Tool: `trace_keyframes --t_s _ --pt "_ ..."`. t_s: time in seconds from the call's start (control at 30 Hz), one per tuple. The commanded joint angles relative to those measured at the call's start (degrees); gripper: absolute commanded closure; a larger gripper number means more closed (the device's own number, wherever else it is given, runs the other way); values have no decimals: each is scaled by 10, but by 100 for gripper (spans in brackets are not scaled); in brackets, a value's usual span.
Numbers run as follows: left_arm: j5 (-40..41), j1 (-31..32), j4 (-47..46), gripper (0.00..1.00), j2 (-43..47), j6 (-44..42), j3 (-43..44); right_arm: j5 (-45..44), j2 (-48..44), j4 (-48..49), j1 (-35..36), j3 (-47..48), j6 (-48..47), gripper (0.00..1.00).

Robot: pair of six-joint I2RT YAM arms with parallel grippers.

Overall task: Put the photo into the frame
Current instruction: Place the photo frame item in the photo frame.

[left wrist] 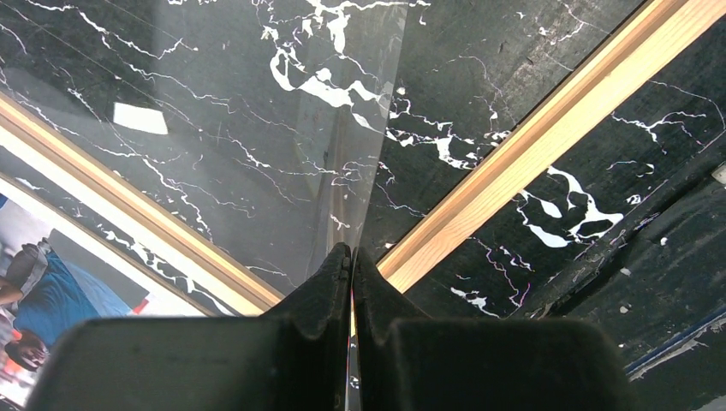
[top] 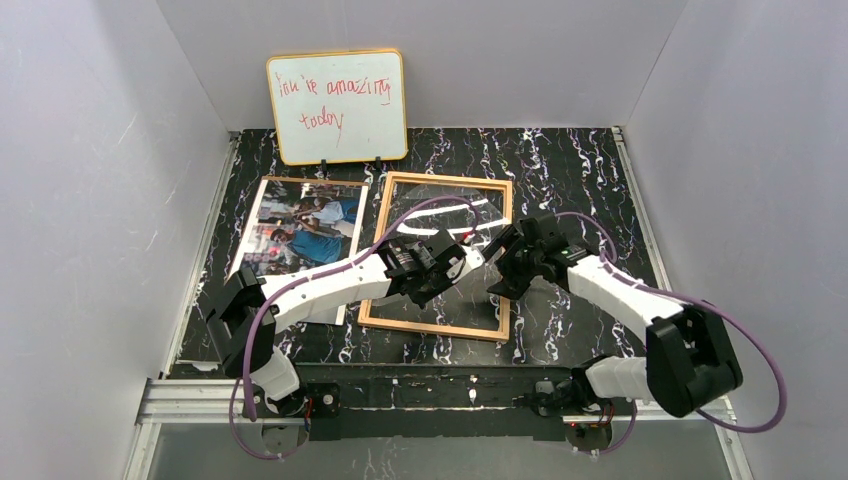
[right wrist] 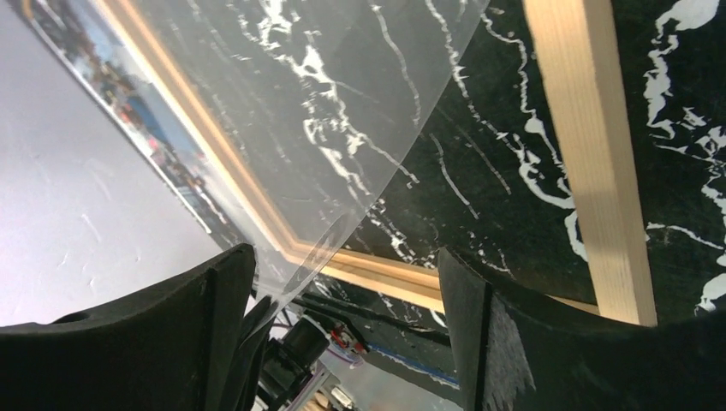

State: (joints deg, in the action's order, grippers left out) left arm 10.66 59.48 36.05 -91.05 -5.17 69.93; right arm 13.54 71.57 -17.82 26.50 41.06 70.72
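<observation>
Overhead, a black marble-patterned table (top: 570, 170) fills the middle of the view, with two white robot arms reaching in from the bottom edge. The frame (top: 450, 179), a thin golden-wood rectangle, lies flat at the centre, and the marble pattern shows through its opening. The photo (top: 305, 230), a colour print of people in blue and white, lies flat just left of the frame, outside it; the left arm crosses over its lower half. A whiteboard (top: 337, 107) with red handwriting leans against the back wall, above the photo.

Both grippers meet over the right half of the frame. From the left wrist camera, the left gripper (left wrist: 351, 257) is pinched tight on the edge of a clear pane (left wrist: 214, 145), which rises tilted from the fingertips toward the upper left, with marble and the frame's rails visible through it. A slice of the photo sits at the lower left of that view.

From the right wrist camera, the right gripper (right wrist: 342, 257) stands wide apart. A corner of the pane dips between its fingers, close to the left finger (right wrist: 214, 291); whether it touches cannot be told.
</observation>
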Motion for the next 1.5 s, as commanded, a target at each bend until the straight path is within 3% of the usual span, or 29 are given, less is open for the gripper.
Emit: trace_keyframes --t_s 0.0,0.5,0.6,0.7,0.77,0.87,0.93,1.0,1.27,1.47 --pt "-7 2 3 100 19 12 12 -40 36 34 14 5 28 14" --pt "-59 2 15 100 30 15 45 -118 120 89 56 2 89 29" --pt "-86 2 22 100 36 15 48 -123 122 105 56 7 83 38" --pt "-105 2 24 100 45 15 42 -123 113 137 56 -1 65 54" --pt "-124 2 24 90 50 14 37 -129 102 150 56 -9 47 64" --pt "-152 2 31 60 50 8 40 -150 79 162 55 -26 18 76" --pt "-155 2 43 20 50 5 54 -158 60 173 55 -41 -2 83" --pt "-149 1 58 4 54 0 70 -164 43 189 53 -51 -30 86" --pt "-128 -36 150 2 58 -24 194 -156 6 179 51 -28 -148 89" --pt "-170 -206 168 2 36 -54 270 -77 -10 188 39 16 -244 89"
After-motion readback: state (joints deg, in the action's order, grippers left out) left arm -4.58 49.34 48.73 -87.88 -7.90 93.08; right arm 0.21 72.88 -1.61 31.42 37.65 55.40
